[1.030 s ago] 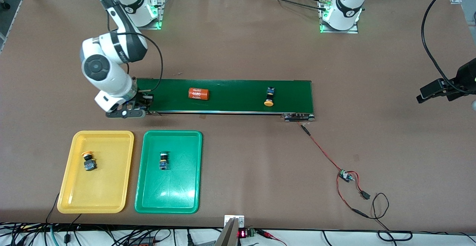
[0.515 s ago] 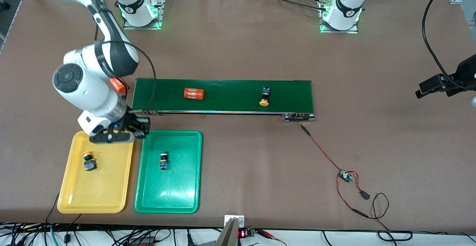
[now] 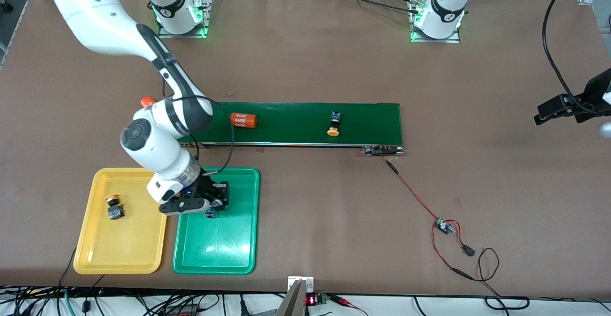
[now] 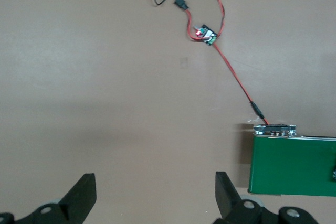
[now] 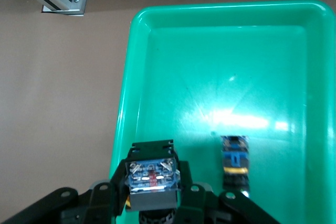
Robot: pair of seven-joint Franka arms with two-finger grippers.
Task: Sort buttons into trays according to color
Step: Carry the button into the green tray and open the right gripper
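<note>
My right gripper (image 3: 215,202) hangs over the green tray (image 3: 238,239), at the end toward the belt, shut on a button (image 5: 151,180). Only the button's blue-black body shows; its cap is hidden. Another button (image 5: 234,160) lies in the green tray right beside the gripper. The yellow tray (image 3: 138,244) holds a yellow-capped button (image 3: 113,207). A third yellow-capped button (image 3: 333,124) lies on the dark-green belt (image 3: 296,115). My left gripper (image 4: 156,184) waits open over bare table past the belt's end, toward the left arm's end of the table.
An orange cylinder (image 3: 243,120) with white print lies on the belt near the right arm's elbow. A second orange one (image 3: 147,101) peeks out by the belt's end. A red wire with a small board (image 3: 442,225) trails from the belt's motor end.
My right arm swung from the belt's end, past the yellow tray's corner, to over the green tray, with the button in it. The cylinder and button on the belt drifted toward the right arm's end.
</note>
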